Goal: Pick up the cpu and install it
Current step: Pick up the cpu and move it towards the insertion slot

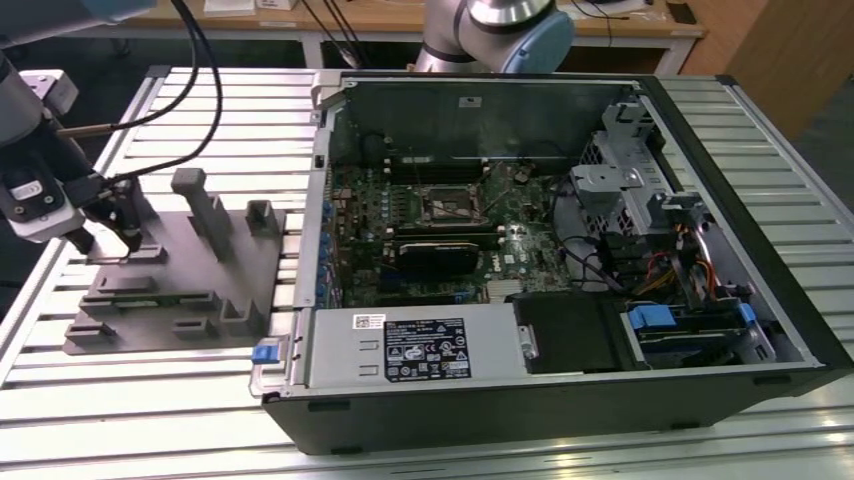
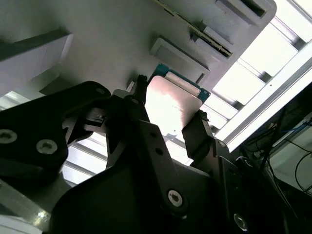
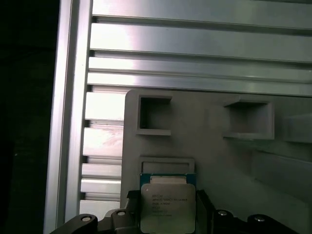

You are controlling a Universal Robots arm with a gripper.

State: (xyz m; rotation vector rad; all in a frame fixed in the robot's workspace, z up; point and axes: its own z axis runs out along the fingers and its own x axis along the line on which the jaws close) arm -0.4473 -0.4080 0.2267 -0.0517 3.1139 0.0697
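We see the fingers [image 2: 197,134] pinching the cpu [image 3: 168,207] at the gray fixture tray [image 1: 200,265], on the exterior view's left. The open computer case [image 1: 534,410] holds a motherboard [image 1: 534,245]. Whether cpu and tray touch, we cannot tell.

I work over a tabletop [image 1: 200,110] of ribbed, silvery metal slats that runs out to both sides in the exterior view. Beyond its far edge stands a light wooden desk [image 1: 400,18] on a pale frame, with dark cables [image 1: 350,30] hanging below it. A brown wooden cabinet [image 1: 781,50] stands at the exterior view's right, above dark grey floor [image 1: 838,140]. Bright light glares off the slats in both wrist views.
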